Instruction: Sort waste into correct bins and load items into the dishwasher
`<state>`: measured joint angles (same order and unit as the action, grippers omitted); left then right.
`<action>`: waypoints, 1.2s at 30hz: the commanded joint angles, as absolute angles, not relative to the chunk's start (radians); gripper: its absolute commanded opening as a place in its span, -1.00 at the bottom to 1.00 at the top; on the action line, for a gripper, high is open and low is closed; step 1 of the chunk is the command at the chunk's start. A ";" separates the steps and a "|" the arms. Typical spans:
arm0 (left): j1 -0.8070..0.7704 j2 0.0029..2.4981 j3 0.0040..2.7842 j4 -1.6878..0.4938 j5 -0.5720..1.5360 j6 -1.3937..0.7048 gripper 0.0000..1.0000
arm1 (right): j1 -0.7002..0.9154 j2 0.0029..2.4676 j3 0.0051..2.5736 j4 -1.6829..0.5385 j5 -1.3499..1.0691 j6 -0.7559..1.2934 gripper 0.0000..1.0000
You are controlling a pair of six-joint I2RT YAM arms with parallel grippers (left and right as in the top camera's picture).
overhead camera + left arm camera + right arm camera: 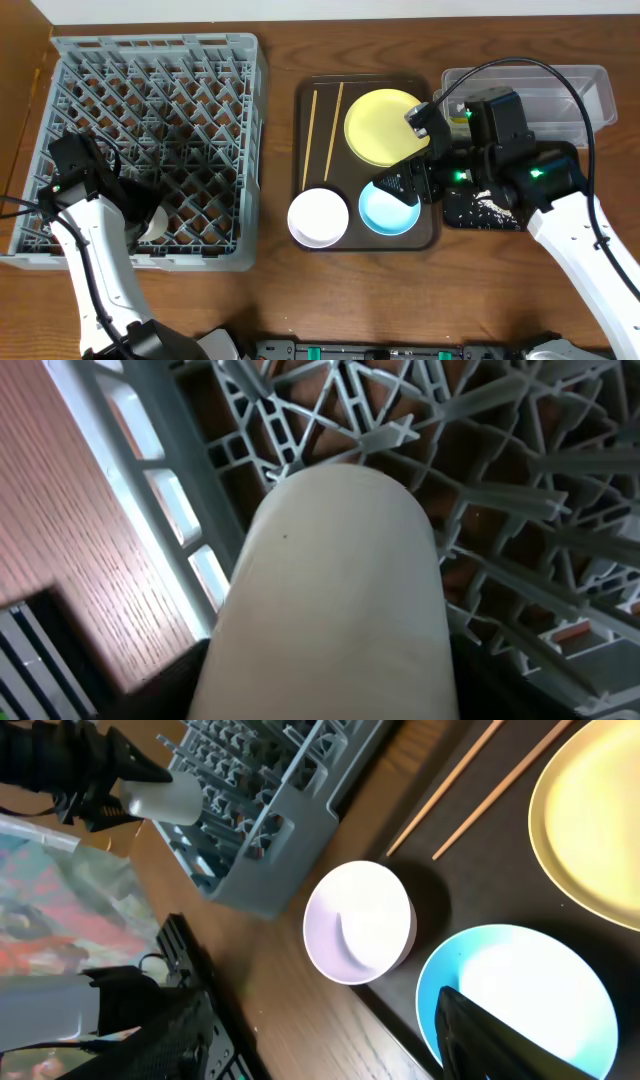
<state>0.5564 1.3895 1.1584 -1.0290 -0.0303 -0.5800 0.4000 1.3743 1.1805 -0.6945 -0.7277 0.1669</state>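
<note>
- Overhead: the left end effector (143,218) is clamped on the small white cup (156,228), low over the front edge of the grey dish rack (150,40).
  - The cup looks light, rigid and a bit slick, so I'd say squeezing across the round wall is the way to hold it.
  - On the brown serving tray (345,175) I count one yellow plate (385,125), one white bowl (318,217), one light blue bowl (385,212) and two chopsticks (335,125).
  - There's one clear tub (560,85) and one black tray (465,212) with rice scraps (490,205) on it.
  - The right end effector (400,188) hangs over the blue bowl's rim. I can't tell whether it's spread or gripping.
- Left wrist: the cup fills the frame, lying on its side with the rack pegs right under it. Its wall is smooth, so it could easily slip.
- Right wrist: one dark finger sits over the blue bowl. I'd pinch the bowls at the rim. They're probably hard plastic, light and not fragile. The chopsticks are thin and lie flat, so they'll be fiddly.
</note>
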 commanded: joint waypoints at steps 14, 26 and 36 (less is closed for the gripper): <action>0.562 1.364 1.180 -1.044 0.112 -0.577 0.89 | 0.408 1.360 1.176 -0.700 -0.714 0.133 0.40; 0.374 1.220 1.284 -1.092 0.392 -0.200 0.86 | 0.529 1.454 1.229 -0.700 -0.342 0.240 0.16; -0.099 1.150 1.285 -1.102 0.294 -0.056 0.89 | 0.457 1.621 1.361 -0.777 -0.175 0.351 0.37</action>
<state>-0.0525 1.1542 1.2659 -1.0973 0.3237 -0.0959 0.4831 1.6241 1.3365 -0.7349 -0.2142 0.3161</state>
